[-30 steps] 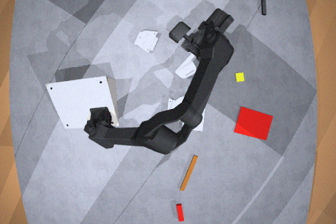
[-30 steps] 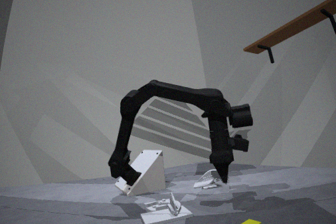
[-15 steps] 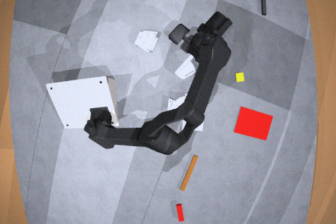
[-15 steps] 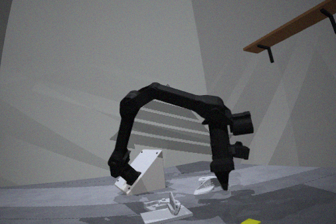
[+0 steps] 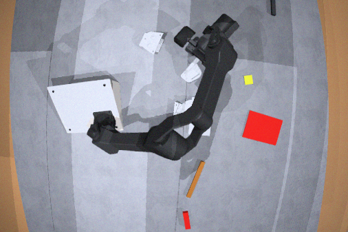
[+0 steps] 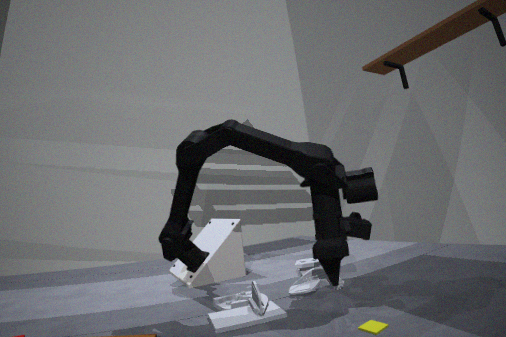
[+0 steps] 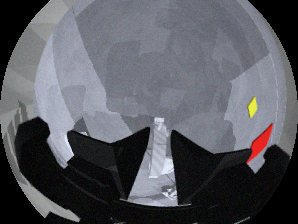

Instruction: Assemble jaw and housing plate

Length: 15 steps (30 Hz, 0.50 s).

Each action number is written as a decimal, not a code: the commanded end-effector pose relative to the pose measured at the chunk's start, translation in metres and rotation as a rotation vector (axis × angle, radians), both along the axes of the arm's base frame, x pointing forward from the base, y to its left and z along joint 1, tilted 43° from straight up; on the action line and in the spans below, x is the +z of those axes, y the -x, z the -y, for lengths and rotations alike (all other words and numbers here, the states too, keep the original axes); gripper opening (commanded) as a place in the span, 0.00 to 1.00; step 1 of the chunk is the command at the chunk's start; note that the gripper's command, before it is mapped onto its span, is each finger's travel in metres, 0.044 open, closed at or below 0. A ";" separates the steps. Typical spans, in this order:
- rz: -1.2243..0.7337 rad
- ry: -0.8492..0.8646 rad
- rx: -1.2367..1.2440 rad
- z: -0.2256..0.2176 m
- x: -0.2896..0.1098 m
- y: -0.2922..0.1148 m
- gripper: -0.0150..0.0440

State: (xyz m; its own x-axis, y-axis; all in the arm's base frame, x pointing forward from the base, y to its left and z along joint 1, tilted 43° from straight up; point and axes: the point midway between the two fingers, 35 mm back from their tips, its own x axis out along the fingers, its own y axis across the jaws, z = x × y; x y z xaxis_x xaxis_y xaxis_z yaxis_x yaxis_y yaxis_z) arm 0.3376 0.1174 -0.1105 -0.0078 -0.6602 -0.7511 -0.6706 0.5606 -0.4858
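Note:
The loose white jaw [image 5: 191, 74] [image 6: 305, 285] [image 7: 159, 145] lies on the table, its narrow end under the hand. My gripper [image 6: 336, 284] [image 7: 160, 132] is low at that end, fingers apart; the wrist view shows narrow gaps beside the jaw, so it is open around it. The white base [image 6: 225, 321] [image 5: 206, 131] is partly under the arm in the top view. Another white jaw [image 6: 230, 301] lies over the base, beside a thin upright white piece [image 6: 256, 298]. The pins and teeth cannot be made out. The white housing plate [image 5: 151, 41] [image 6: 305, 262] lies apart from the base, beyond the loose jaw.
A large slanted white block [image 5: 82, 102] [image 6: 227, 257] stands by the arm's base. A yellow square [image 5: 248, 80] [image 6: 373, 326] [image 7: 252, 107] and red rectangle [image 5: 262, 127] [image 7: 260, 144] lie right. An orange bar [image 5: 195, 179], red block [image 5: 186, 219] and black bar [image 5: 273, 4] lie farther away.

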 end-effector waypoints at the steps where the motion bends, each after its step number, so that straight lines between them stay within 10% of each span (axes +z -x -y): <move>1: -0.002 0.002 0.005 -0.013 0.013 -0.001 0.63; 9: -0.004 0.000 0.005 -0.045 0.051 0.000 0.98; 15: -0.004 0.000 0.005 -0.045 0.051 0.000 1.00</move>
